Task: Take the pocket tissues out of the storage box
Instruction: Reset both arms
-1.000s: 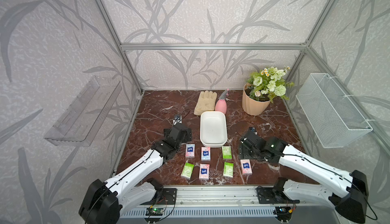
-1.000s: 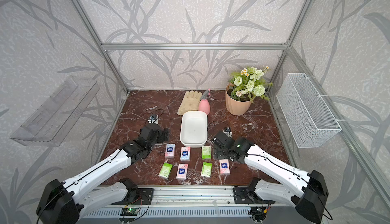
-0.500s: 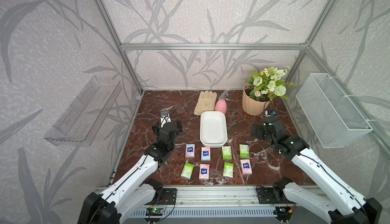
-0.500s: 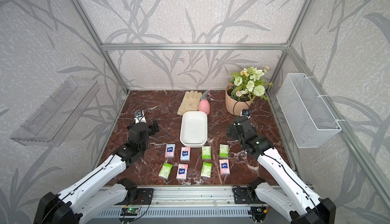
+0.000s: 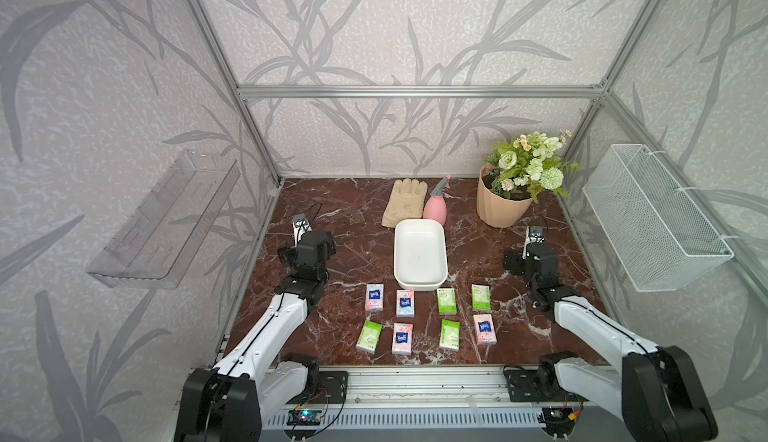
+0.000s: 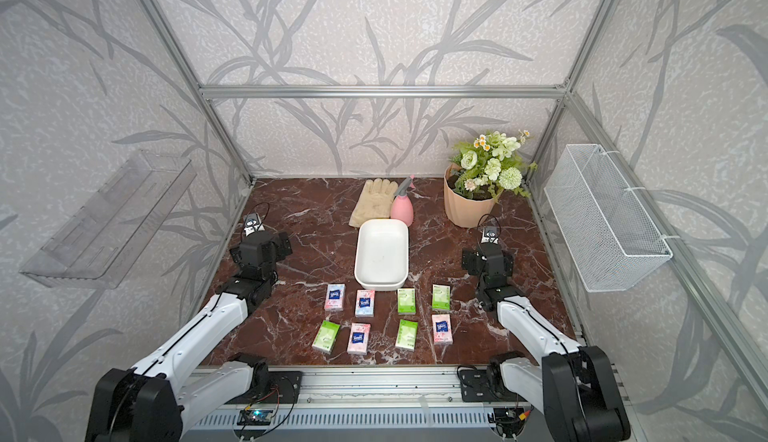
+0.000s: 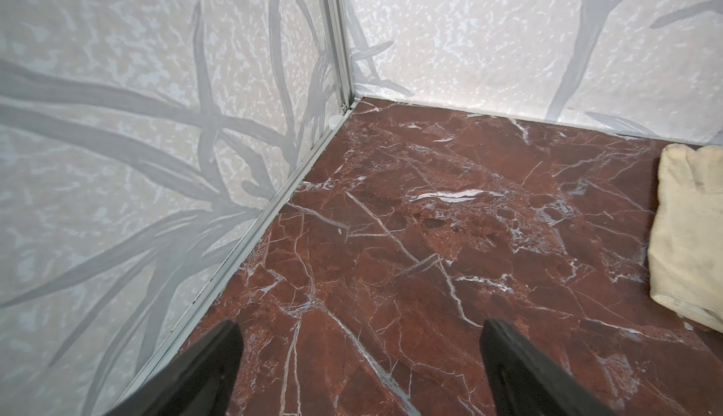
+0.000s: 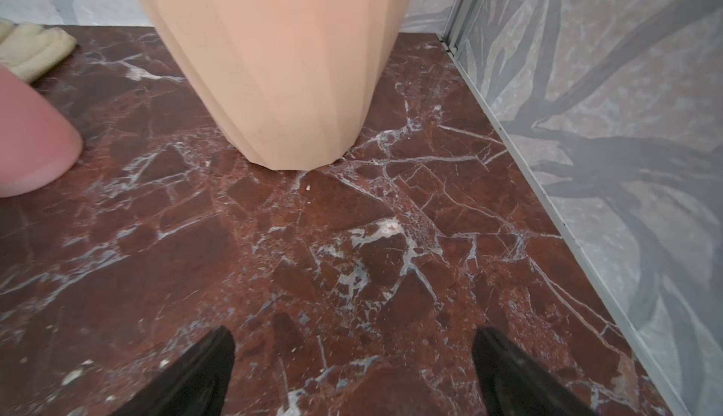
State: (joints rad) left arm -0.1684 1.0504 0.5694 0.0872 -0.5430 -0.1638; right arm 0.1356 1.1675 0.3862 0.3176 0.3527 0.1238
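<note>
While both top views are showing the eight pocket tissues [image 5: 405, 303] lying in two rows on the desk [image 5: 353, 227] just in front of the storage box [image 5: 419, 285], neither wrist view is catching them. That box is sitting empty. Over bare marble the left gripper [image 7: 362, 335] is hanging spread wide and holding nothing, with a glove [image 7: 688, 238] cut off at the frame edge. Likewise gaping and empty, the right gripper [image 8: 354, 339] is facing a flower pot [image 8: 274, 61] with its top cropped, beside a blurred pink spray bottle [image 8: 31, 140].
</note>
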